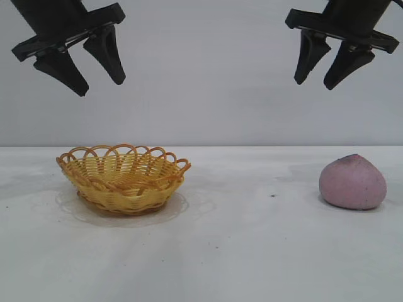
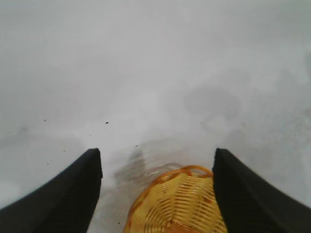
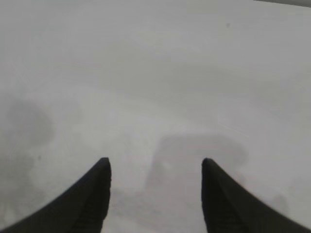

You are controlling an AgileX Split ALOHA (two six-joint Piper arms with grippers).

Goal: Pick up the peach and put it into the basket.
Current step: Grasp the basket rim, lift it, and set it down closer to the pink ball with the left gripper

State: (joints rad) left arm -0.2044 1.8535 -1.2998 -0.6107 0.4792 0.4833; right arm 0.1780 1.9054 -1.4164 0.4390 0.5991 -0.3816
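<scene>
Peach (image 1: 352, 183): one, resting on the desk (image 1: 252, 251) at the right, well apart from the basket, untouched
Basket (image 1: 123, 178): one, upright on the desk at left, empty, apparently ready to receive
Left tool (image 1: 88, 66): raised above the basket, fingers apart, holding nothing
Right tool (image 1: 326, 64): raised above the peach, fingers apart, likely placed for descent

Peach (image 1: 352, 183): dull pink lump, greyish top, sitting on the table at right. Basket (image 1: 123, 178): yellow weave, orange looped rim, upright at left, well apart, holding nothing.
</scene>
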